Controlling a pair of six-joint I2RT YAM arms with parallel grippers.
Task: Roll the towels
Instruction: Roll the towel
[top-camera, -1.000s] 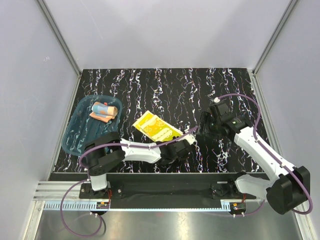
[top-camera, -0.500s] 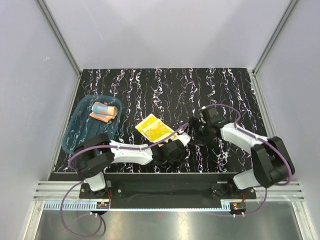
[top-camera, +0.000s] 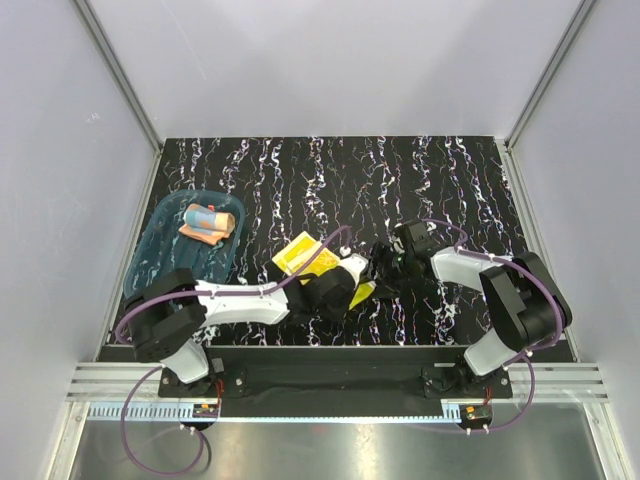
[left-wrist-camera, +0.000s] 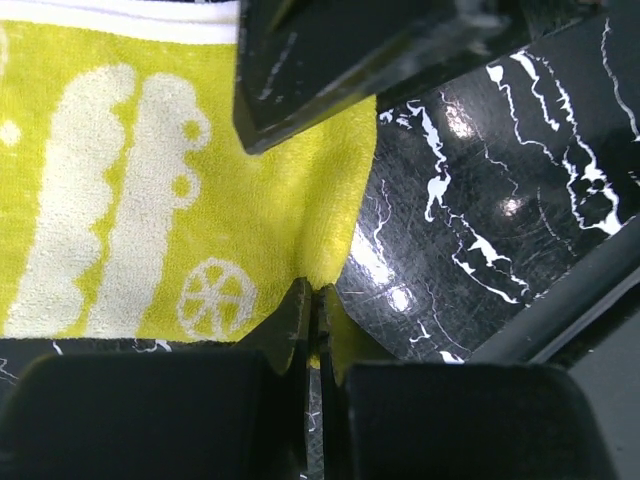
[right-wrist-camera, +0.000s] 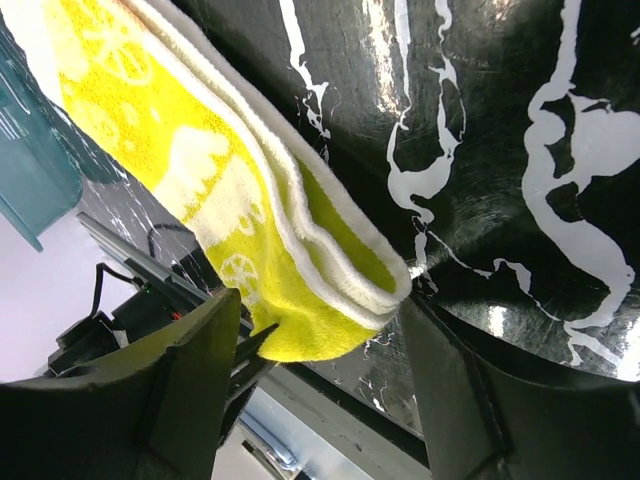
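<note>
The yellow towel lies on the black marbled table in front of both arms, and its near right corner is lifted. My left gripper is shut on that corner; the left wrist view shows the yellow towel pinched between the closed tips of the left gripper. My right gripper is open, and its fingers straddle the doubled cream-edged end of the yellow towel without pressing on it. The orange-pink towel lies bunched up in the tray.
The translucent teal tray sits at the left of the table, and its edge also shows in the right wrist view. Grey walls enclose the table on three sides. A black rail runs along the near edge.
My left gripper has shut on the yellow towel's corner. The right arm has swung left and now has its open fingers around the towel's end. The towel has shifted slightly right.
</note>
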